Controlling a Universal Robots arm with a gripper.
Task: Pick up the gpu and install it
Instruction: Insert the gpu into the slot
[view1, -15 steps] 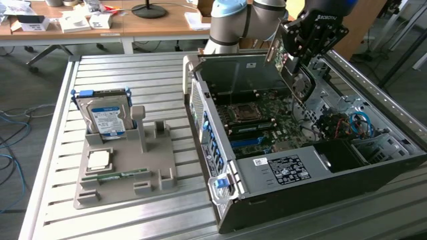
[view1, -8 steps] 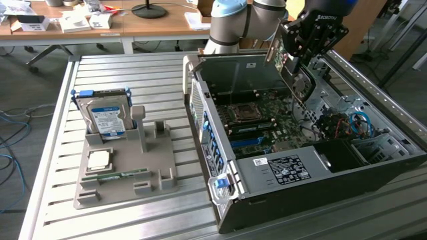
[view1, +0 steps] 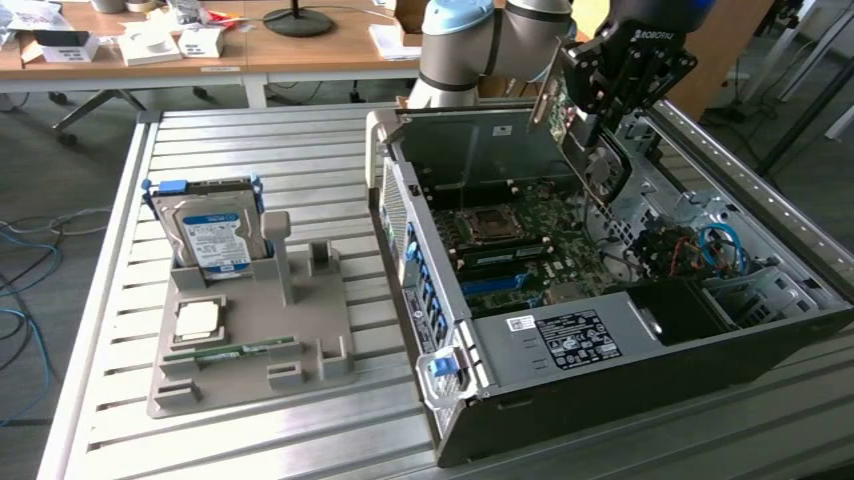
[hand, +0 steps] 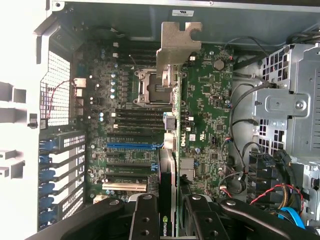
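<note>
gpu (hand: 176, 50) hanging edge-down over the open computer case (view1: 601, 400)

The gripper (view1: 591, 105) is clamping the gpu above the motherboard (view1: 534, 230). Seating it well is probably calling for an upright card, lined up with 1 slot. From the exterior view's left, the holder (view1: 254, 375) is carrying a hard drive (view1: 214, 240), processor chip (view1: 198, 320) and memory stick (view1: 234, 350).

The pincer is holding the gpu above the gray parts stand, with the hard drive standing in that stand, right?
No. The exterior view shows the pincer holding the gpu above the computer case, not the gray parts stand. The hard drive does stand in that stand.
</note>
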